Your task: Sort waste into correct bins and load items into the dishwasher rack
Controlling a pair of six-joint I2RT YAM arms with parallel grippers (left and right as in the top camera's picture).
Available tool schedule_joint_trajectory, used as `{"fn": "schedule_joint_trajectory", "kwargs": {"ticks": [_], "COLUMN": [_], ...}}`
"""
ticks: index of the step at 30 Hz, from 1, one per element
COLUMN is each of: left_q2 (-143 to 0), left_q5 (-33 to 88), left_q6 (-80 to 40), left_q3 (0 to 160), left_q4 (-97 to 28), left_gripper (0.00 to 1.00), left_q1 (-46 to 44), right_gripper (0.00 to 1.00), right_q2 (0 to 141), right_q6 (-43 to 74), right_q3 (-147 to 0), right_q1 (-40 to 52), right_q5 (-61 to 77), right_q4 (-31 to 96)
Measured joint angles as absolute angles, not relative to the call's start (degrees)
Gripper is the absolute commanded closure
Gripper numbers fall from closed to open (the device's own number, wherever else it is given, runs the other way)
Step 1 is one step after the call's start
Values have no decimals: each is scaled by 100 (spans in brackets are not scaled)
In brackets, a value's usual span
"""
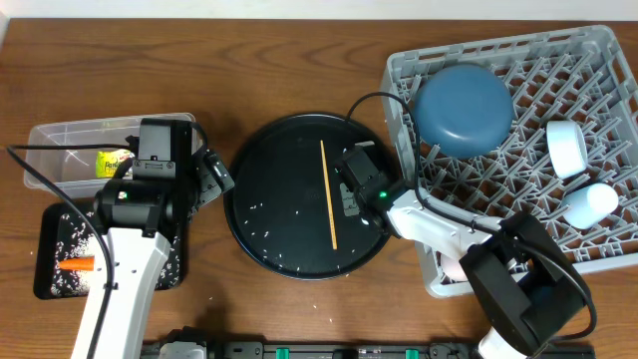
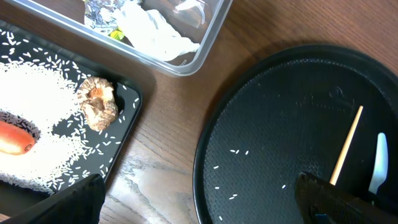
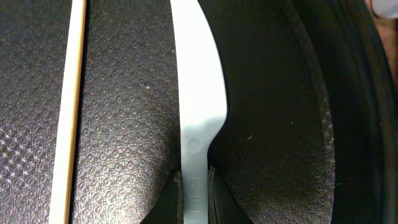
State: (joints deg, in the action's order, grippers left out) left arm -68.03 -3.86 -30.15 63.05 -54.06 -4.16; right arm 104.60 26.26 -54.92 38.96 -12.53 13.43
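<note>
Clamping on the handle of the pale-blue flat utensil [image 3: 199, 93], the right fingers [image 3: 165, 208] are seen shut tight, one on each side of it, low over the round black tray [image 1: 249, 214]. The utensil is placed over the tray's right half, just beside the thin wooden chopstick [image 1: 327, 194] but apart from it; whether it is lifted off the tray cannot be told. Loose white rice grains [image 1: 267, 234] are scattered over the tray floor. The left fingers [image 2: 336, 198] are spread wide with nothing grasped between them, above the desk [image 1: 249, 60] between the clear tub [image 1: 60, 127] and the round tray. In the tub the snack wrapper [image 1: 113, 160] and the crumpled white tissue [image 2: 152, 31] are seen. On the shallow black tray [image 1: 48, 234] more rice, the small brown dried mushroom [image 2: 98, 102] and the orange carrot [image 1: 77, 264] are found. In the dishwasher rack [image 1: 618, 60] the dark-blue bowl [image 1: 464, 108] is laid, and two pale cups [image 1: 566, 148] are lodged toward its right side.
</note>
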Motion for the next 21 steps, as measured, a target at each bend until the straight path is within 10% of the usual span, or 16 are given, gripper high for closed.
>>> {"fn": "schedule_joint_trajectory", "kwargs": {"ticks": [21], "left_q2": [-6803], "left_q5": [-386], "left_q6": [-3015], "left_q3": [6305], "left_q4": [-5406], "left_gripper": [2], "left_q1": [-416], "right_gripper": [93], "right_q2": [8816], "right_q6": [2521], "right_q3": [-5494], "right_q1": [3892], "right_q5": [-1135], "right_q4": [1758]}}
